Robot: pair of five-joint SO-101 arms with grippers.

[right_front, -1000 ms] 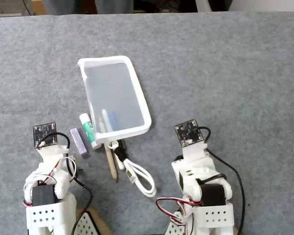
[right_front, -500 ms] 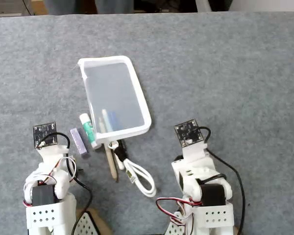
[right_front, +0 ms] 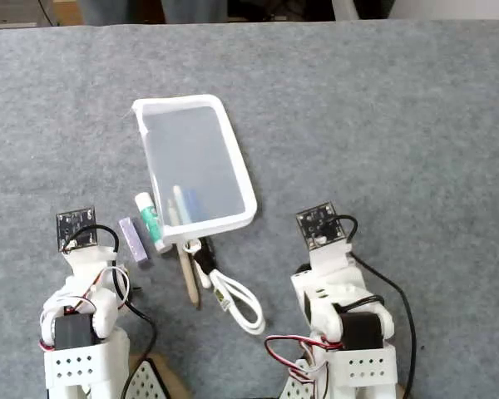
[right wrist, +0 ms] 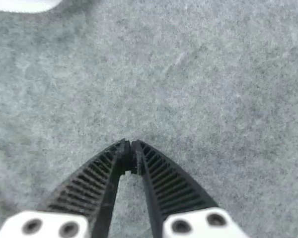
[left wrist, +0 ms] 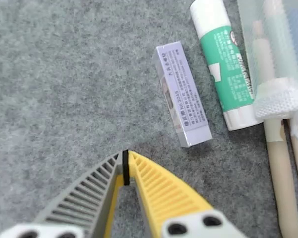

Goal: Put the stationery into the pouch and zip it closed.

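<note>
Nothing had shifted since the earlier frames: both arms sat parked at the near edge and every item lay where it had been.

From the high view, the translucent pouch (right_front: 187,150) lay flat on the grey tabletop (right_front: 382,125), between the arms and farther out. Through its wall showed what may have been two pens (right_front: 183,204) (the outlines were faint). Just outside its near corner lay the glue stick (right_front: 149,220), the purple eraser (right_front: 134,239) beside that, and a pencil (right_front: 189,278) pointing back toward the arms. A white looped cord (right_front: 241,303) trailed from the pouch's near end.

From the left wrist view, the left gripper (left wrist: 125,158) had its jaws pressed together on nothing, poised over bare tabletop just short of the eraser (left wrist: 183,101). The glue stick (left wrist: 226,74) lay alongside the eraser, apart from it, its far side touching the pouch (left wrist: 273,44). The pencil (left wrist: 283,178) ran past the pouch's mesh corner.

From the right wrist view, the right gripper (right wrist: 127,148) was likewise closed and empty above plain tabletop (right wrist: 213,74).
</note>
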